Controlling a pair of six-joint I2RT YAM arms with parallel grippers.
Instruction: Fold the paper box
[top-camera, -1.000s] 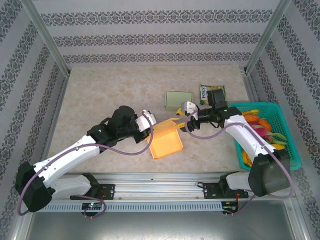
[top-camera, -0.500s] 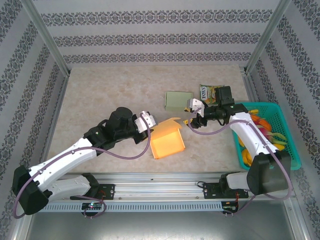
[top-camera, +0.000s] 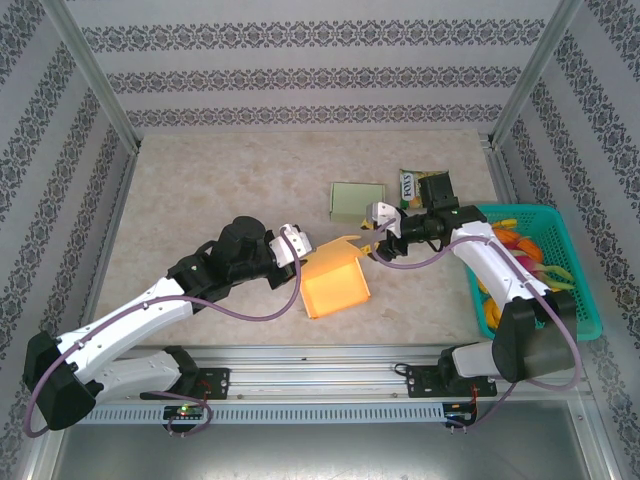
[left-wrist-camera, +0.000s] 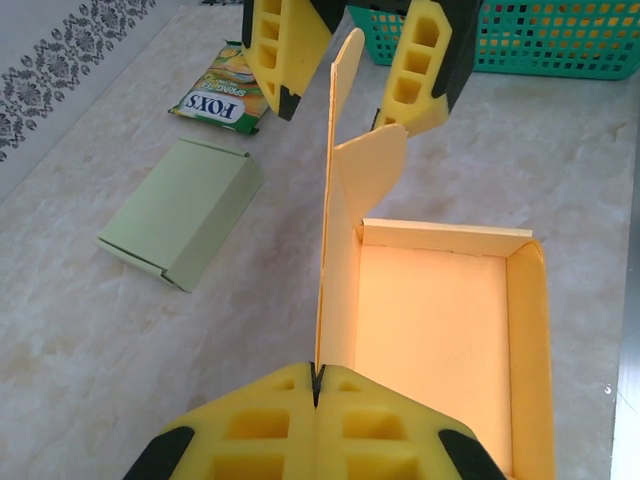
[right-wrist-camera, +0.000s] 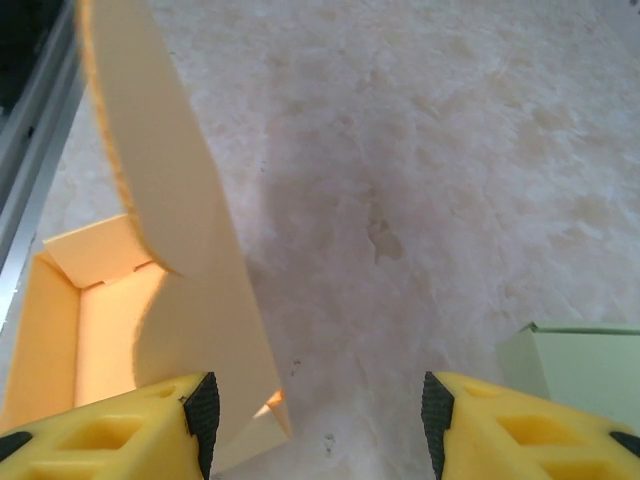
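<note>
Desk (top-camera: 200, 200): your work surface. The box sits on it near the front edge, between the two arms.
Basket (top-camera: 530, 209): at your right, well apart from the box, with bright items in it.
Box (top-camera: 335, 285): orange and open-topped. In the left wrist view the base lies flat, and a low wall stands along the far end and another along the right side.
Tall panel (left-wrist-camera: 338, 200): this is the box's left side. It stands upright, with a small flap at its far end.
Green box (top-camera: 357, 200): a closed carton lying beyond the orange one, apart from it.
Packet (top-camera: 415, 185): a snack bag just beside the green box.
Left claw (left-wrist-camera: 316, 375): shut tight on the near edge of the tall panel.
Right claw (left-wrist-camera: 350, 90): about half open. Its jaws straddle the panel's far top corner and grip nothing.
Progress: I judge you partway through. The tray is formed, but the tall panel and its flap are not yet folded over and tucked.
</note>
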